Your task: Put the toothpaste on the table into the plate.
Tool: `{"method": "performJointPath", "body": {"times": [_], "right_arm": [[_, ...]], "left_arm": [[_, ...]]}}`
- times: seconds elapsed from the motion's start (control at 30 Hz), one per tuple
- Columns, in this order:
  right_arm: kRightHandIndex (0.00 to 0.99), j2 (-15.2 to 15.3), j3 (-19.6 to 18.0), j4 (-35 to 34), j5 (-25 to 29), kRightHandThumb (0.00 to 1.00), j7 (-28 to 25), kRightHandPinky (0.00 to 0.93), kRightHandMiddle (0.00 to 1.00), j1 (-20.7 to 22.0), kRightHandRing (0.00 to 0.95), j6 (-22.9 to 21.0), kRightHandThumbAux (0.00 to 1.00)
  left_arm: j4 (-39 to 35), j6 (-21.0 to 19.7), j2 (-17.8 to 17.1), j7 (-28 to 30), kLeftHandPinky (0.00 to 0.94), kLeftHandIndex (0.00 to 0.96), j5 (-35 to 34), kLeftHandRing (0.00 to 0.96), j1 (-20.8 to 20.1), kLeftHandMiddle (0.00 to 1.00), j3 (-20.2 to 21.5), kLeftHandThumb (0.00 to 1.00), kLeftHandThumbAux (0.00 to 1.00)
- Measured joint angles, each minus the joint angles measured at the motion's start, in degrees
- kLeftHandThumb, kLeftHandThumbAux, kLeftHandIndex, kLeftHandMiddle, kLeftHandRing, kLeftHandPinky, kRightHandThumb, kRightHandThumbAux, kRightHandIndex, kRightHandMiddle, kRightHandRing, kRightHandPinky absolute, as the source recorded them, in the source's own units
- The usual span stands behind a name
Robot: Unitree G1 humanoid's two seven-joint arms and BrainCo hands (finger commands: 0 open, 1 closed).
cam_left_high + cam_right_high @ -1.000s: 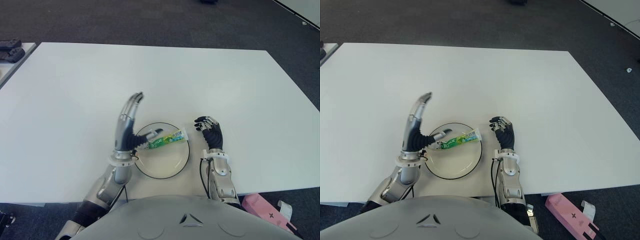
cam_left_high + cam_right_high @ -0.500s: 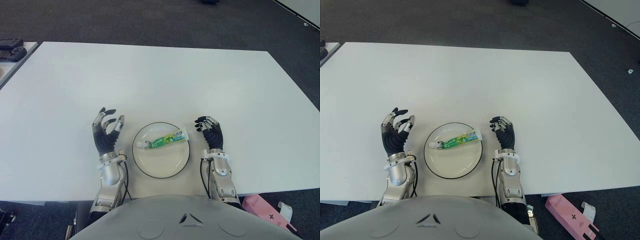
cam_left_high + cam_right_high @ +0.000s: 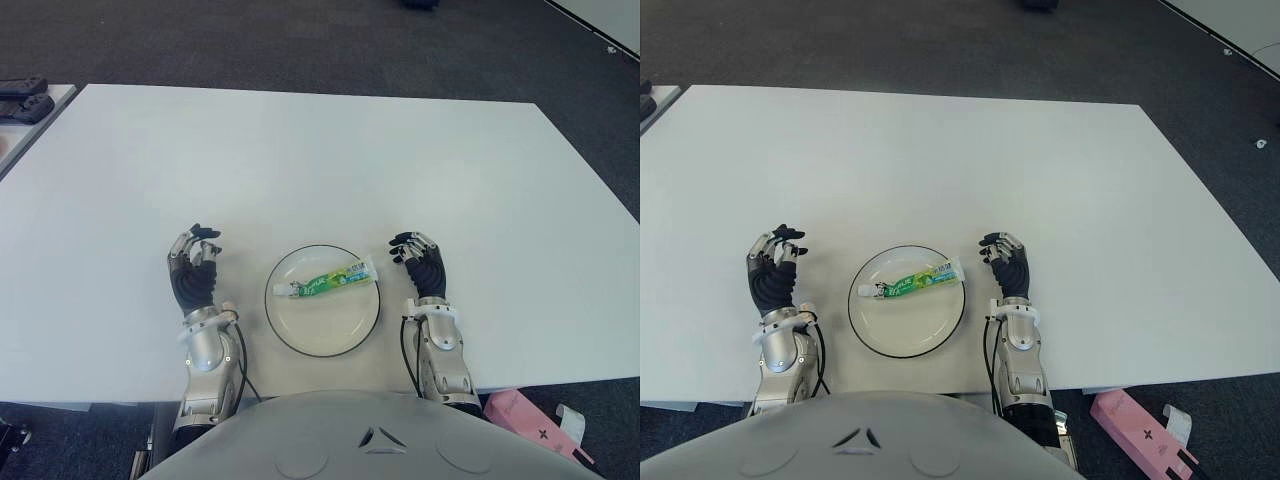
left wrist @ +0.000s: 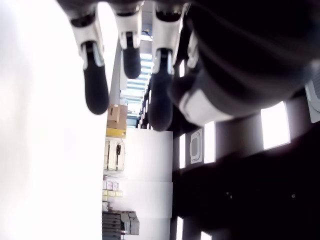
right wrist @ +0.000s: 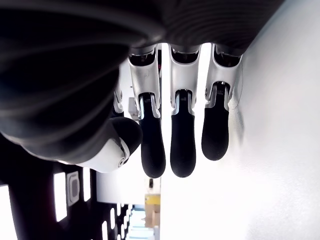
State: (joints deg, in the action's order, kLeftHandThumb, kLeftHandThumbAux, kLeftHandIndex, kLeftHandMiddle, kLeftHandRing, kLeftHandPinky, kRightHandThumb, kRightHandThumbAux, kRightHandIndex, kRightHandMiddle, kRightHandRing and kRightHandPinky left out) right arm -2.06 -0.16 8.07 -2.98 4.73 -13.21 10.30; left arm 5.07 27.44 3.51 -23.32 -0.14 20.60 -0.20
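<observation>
Right now the toothpaste (image 3: pixel 323 283) lies flat inside the plate (image 3: pixel 322 334), its cap end toward my left and its tail end reaching up to the rim on my right side. That plate is white with a dark rim and sits on the white desk (image 3: pixel 320 160), close to the near edge, directly in front of me.

My left hand (image 3: pixel 193 275) shows to the left of the plate, apart from it, palm side turned inward toward the plate, fingers loosely bent and holding nothing. From my left wrist view the fingertips (image 4: pixel 95 95) hang free with the bright desk behind the leftmost one and the room behind the others.

My right hand (image 3: pixel 420 264) shows just to the right of the plate, close to the tube's tail end but not touching it. Its fingers are relaxed and slightly curled too, with nothing between them; my right wrist view shows three dark fingertips (image 5: pixel 183 150) side by side against the bright desk surface.

Off the desk's near right corner, a pink box (image 3: pixel 528 417) lies on the dark floor.
</observation>
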Motion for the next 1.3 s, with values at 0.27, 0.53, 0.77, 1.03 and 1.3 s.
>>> {"method": "performJointPath", "body": {"times": [0.27,0.53,0.77,1.03,1.3], "right_arm": [[0.427,0.2,0.0,0.1,0.0,0.708,-0.1,0.512,0.496,0.2,0.510,0.0,0.731],[0.427,0.3,-0.1,0.2,0.1,0.708,-0.5,0.522,0.497,0.2,0.512,0.0,0.731],[0.427,0.3,-0.3,0.4,0.1,0.708,-0.7,0.523,0.500,0.5,0.516,0.0,0.731],[0.428,0.4,-0.4,0.6,0.1,0.708,-0.7,0.521,0.499,0.7,0.516,0.0,0.730],[0.427,0.3,-0.4,0.6,0.1,0.709,-0.7,0.510,0.493,0.7,0.507,0.0,0.730]], "left_arm": [[0.0,-1.7,0.2,3.2,0.515,0.433,-1.1,0.524,-0.2,0.540,2.0,0.702,0.717],[3.2,-3.6,-1.1,9.1,0.529,0.433,-4.5,0.534,-2.3,0.550,4.6,0.703,0.718],[3.5,-8.0,-2.6,13.9,0.518,0.433,-6.3,0.537,-3.8,0.545,5.9,0.708,0.716],[4.8,-9.7,-5.3,20.6,0.501,0.432,-7.2,0.529,-5.1,0.537,6.1,0.705,0.716],[8.6,-6.2,-7.3,28.3,0.496,0.429,-7.9,0.517,-6.4,0.527,5.9,0.696,0.717]]}}
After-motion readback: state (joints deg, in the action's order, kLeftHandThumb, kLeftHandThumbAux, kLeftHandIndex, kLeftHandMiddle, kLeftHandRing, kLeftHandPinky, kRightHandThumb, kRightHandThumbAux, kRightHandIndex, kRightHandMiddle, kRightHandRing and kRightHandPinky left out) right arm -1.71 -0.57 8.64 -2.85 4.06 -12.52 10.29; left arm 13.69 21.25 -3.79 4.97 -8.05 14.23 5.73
